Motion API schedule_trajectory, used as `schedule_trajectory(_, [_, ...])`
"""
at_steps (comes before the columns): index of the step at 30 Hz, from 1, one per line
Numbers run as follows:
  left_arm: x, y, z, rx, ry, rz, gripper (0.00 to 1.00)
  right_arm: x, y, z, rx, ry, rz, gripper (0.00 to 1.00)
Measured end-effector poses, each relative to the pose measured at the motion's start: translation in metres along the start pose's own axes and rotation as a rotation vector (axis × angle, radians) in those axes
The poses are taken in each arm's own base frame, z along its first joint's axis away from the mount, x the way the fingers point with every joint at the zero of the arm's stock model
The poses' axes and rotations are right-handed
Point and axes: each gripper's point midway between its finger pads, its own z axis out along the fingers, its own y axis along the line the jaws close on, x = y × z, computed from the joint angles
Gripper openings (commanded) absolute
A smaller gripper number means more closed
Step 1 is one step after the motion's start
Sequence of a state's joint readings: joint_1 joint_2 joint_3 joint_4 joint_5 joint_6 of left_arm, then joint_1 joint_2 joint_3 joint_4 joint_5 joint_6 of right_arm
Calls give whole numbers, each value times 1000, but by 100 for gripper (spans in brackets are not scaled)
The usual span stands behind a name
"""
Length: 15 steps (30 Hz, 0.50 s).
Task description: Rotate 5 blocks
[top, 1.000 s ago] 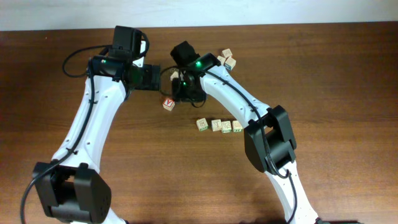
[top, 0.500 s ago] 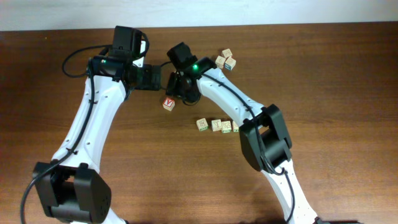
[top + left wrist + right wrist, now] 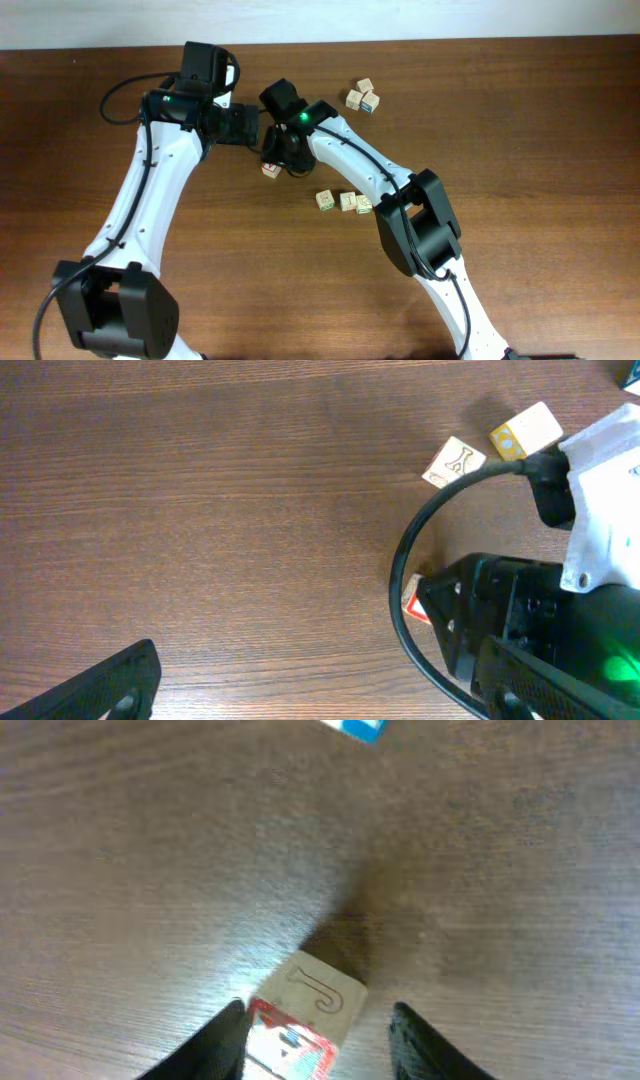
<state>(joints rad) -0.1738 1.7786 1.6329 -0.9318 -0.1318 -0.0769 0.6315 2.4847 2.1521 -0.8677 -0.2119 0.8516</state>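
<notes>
Right gripper (image 3: 318, 1025) straddles the red-lettered wooden cube (image 3: 322, 990) on the grainy brown table (image 3: 520, 120) — fingers apart, unclamped. Three green-marked cubes (image 3: 347, 201) sit nearer, to its right. Left gripper (image 3: 250, 125) — fingers spread wide.

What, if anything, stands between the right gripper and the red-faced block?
Nothing visible does. In the right wrist view the red-faced block sits between the fingers of the right gripper, with a gap on the right-hand finger's side. In the overhead view the green-marked blocks lie in a row close together.
</notes>
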Motion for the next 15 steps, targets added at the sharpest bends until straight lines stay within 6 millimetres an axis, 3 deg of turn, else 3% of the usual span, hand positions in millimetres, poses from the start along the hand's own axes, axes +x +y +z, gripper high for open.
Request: schedule_trajectory(15, [0, 0, 0, 0, 0, 0, 99, 15, -12, -3, 52, 62, -75, 37])
